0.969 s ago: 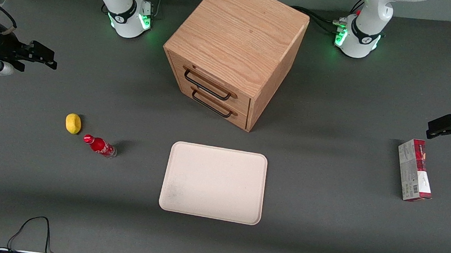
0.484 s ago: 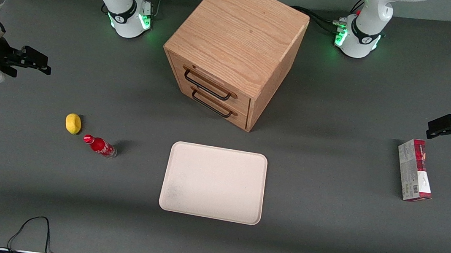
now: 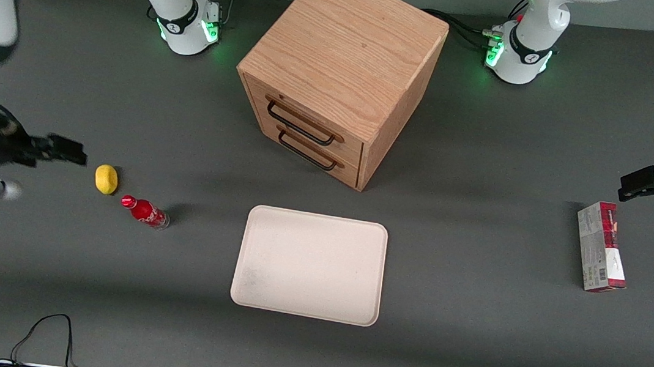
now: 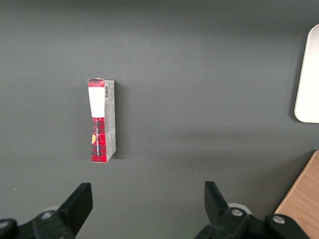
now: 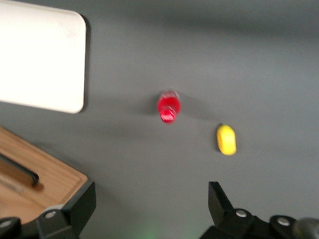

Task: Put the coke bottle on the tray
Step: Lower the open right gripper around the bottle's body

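Observation:
The coke bottle [image 3: 144,212], small and red with a red cap, stands on the grey table toward the working arm's end, beside a yellow lemon [image 3: 106,179]. The cream-pink tray [image 3: 310,264] lies flat in front of the wooden drawer cabinet, nearer the front camera. My gripper [image 3: 69,150] hangs above the table at the working arm's end, beside the lemon, open and empty. In the right wrist view the bottle [image 5: 169,106], the lemon [image 5: 226,139] and a tray corner [image 5: 60,74] show between and ahead of the wide-open fingers [image 5: 79,206].
A wooden drawer cabinet [image 3: 339,74] with two black handles stands at the table's middle. A red-and-grey carton [image 3: 600,247] lies toward the parked arm's end. A black cable [image 3: 48,330] loops at the table's near edge.
My gripper has come nearer the front camera, ending close beside the lemon. The bottle, lemon and tray have not moved.

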Tool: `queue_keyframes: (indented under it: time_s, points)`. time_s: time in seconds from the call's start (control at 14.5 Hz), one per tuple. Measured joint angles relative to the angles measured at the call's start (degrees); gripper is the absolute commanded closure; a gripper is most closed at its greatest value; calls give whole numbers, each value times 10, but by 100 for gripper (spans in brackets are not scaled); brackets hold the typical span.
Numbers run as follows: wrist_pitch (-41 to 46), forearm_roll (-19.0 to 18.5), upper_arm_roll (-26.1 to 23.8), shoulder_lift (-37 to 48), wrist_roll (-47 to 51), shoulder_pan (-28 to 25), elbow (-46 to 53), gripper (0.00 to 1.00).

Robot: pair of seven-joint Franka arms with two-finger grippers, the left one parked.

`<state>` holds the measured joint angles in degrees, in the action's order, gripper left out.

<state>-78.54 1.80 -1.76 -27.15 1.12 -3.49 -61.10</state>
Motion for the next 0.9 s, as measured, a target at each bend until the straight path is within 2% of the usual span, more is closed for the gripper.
queue_keyframes:
  time_s: [0.21, 0.9]
  points:
    - [-1, -2, -1, -48, 9, -9, 39, 0]
    - [0, -16, -1, -50, 6, -5, 35, 0]
